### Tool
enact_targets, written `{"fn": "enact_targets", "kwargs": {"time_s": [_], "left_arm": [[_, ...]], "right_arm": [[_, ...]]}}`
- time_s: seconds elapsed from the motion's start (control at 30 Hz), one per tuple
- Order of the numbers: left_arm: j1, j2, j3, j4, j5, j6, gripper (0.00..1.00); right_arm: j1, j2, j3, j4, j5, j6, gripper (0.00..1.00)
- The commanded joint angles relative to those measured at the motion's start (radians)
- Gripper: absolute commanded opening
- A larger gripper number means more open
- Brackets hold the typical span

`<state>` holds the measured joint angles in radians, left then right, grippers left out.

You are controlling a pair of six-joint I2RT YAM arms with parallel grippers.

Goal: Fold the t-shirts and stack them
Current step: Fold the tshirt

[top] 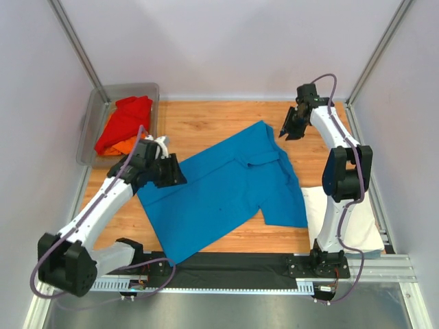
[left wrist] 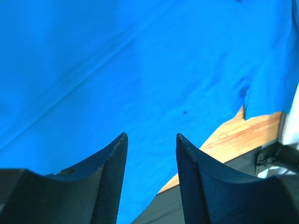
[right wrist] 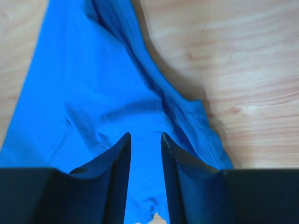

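Four t-shirts are on view. The blue t-shirt (top: pixel 226 188) lies spread out and slantwise on the wooden table (top: pixel 206 120), between the two grippers.

Left gripper (left wrist: pixel 150 137): jaws stand apart with nothing between them. Blue cloth fills its wrist view directly beneath and ahead of the fingers. From above, the gripper sits over the shirt's left edge. The fingertips are clear of the cloth.

Right gripper (right wrist: pixel 145 136): jaws are parted by a narrower gap, also empty. Below them lies the shirt's far corner with a raised hem ridge, and bare wood shows to the gripper's right. It is clear of the cloth.

The white t-shirt (top: pixel 360 229) lies much nearer the robot than the right gripper, beside that arm's base. The arm covers part of it, and its folds are not legible.

The red t-shirt (top: pixel 127 120) is bunched in the grey tub (top: pixel 92 130), just beyond and to the left of the left gripper. The orange t-shirt (top: pixel 123 145) is largely hidden beneath the red one, with only a small patch showing. The left wrist overlaps the tub's near corner.
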<state>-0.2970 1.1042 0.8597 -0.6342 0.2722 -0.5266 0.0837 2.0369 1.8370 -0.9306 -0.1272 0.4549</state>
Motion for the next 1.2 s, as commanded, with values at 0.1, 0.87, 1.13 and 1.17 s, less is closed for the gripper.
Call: {"fn": "enact_targets", "kwargs": {"time_s": [0.1,0.87,1.13,1.17], "left_arm": [[-0.263,0.359,0.261,0.182,-0.117,0.056,0.52],[-0.498,1.109,0.967,0.093,-0.323,0.117,0.56],[-0.498,1.171,1.03,0.062,-0.355,0.129,0.53],[-0.498,1.172,1.032,0.064,-0.364,0.134,0.53]], "right_arm": [[-0.001,-0.017,-0.102,0.039,-0.104,-0.076,0.34],[-0.038,0.106,-0.148,0.098,-0.256,-0.127,0.34],[-0.036,0.111,-0.157,0.09,-0.247,-0.147,0.36],[-0.036,0.112,-0.162,0.088,-0.244,-0.151,0.36]]}}
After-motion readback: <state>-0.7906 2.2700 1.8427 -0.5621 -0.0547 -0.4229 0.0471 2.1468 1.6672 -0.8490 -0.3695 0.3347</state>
